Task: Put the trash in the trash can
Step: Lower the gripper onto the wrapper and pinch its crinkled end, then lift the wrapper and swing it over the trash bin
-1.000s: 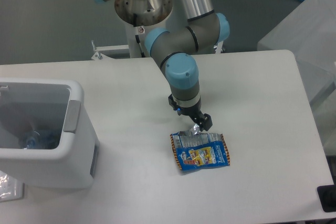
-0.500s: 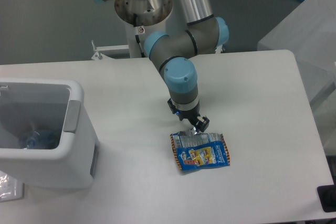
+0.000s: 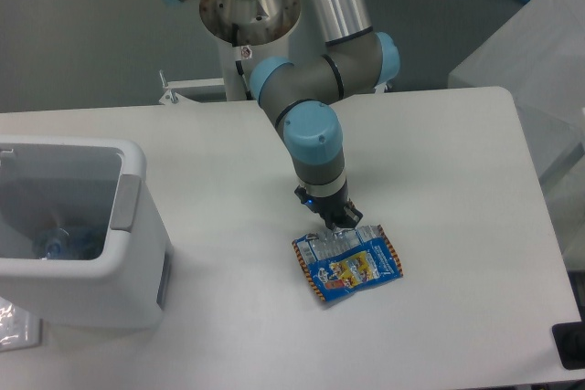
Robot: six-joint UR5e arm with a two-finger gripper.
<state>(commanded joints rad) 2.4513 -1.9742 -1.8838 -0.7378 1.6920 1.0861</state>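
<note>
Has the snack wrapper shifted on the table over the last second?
Yes. The snack wrapper has rotated slightly, its right end lifting toward the table's far edge, as the gripper shut on its foil top.

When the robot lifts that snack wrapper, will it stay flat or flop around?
Probably flop: the snack wrapper looks thin and crinkled, and the hand sits only at its torn foil edge. It is likely very light, being flat and empty-looking. The shiny foil might slip.
</note>
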